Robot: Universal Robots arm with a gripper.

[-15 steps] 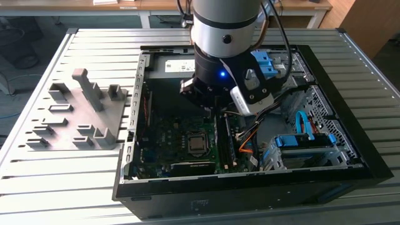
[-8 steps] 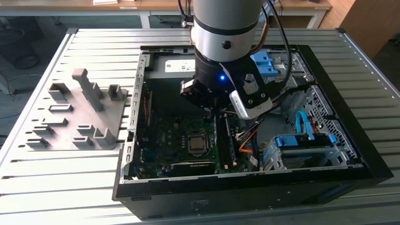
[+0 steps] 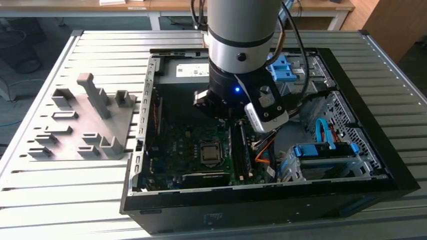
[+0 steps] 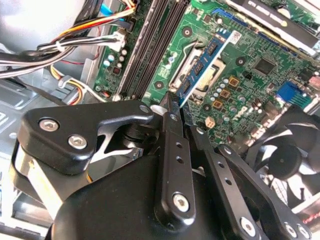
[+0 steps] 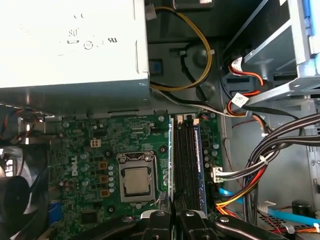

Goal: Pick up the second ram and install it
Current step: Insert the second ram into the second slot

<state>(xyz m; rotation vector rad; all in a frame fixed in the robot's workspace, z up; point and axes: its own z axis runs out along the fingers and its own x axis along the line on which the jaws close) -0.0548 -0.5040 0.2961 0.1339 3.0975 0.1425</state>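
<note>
Well, from where I stand the job looks about half done; the gripper is clamped on the second ram, its two fingers pinched against the flat faces of the stick, which runs out from between them over the motherboard. So the picking up is finished, I'd say, and the installing is not.

In the first wrist view the stick is seen edge-on as a thin pale line, just beside the black memory slots, on the side nearer the processor socket. It appears to hang above the board rather than sit in a slot, though how high I cannot tell. A bluish strip along the outermost slot may be the other stick already seated; I can't be sure.

In the exterior view the arm reaches down into the open computer case; the grey fixture lies outside the case on the exterior view's left, well apart from the gripper.

As for writing: a white label sits near the far end of the stick; pale lettering is printed on the board beside the socket; marks are stamped on the grey power supply housing; I leave all of it unread.
</note>
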